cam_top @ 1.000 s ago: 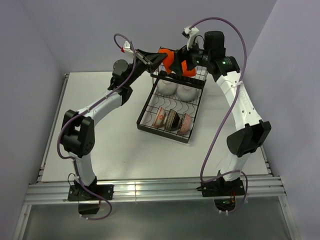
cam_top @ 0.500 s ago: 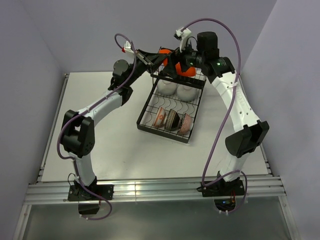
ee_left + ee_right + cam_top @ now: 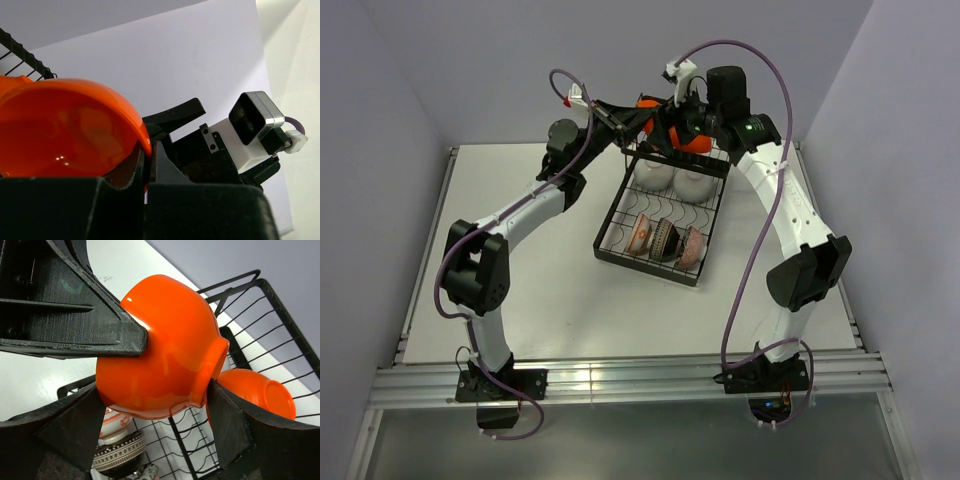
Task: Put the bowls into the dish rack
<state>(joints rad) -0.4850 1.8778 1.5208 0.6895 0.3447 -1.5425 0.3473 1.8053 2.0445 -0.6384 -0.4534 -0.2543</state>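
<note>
A glossy orange-red bowl (image 3: 656, 117) hangs above the far end of the black wire dish rack (image 3: 610, 215). My left gripper (image 3: 642, 116) is shut on its rim (image 3: 142, 142). My right gripper (image 3: 156, 410) is closing around the same bowl (image 3: 160, 350), one finger against its rim side and the other against its foot. A second orange-red bowl (image 3: 255, 392) lies in the raised basket just behind. Two white bowls (image 3: 672, 178) sit in the rack's far section. Three patterned bowls (image 3: 665, 240) stand on edge in the near tray.
The rack's top wires (image 3: 280, 305) run close under and behind the held bowl. The white table (image 3: 520, 280) spreads to the left of the rack. Grey walls close in the back and both sides.
My right arm has swung left and brought its fingers around the orange bowl held by the left gripper. The left arm and the bowl have barely moved.
</note>
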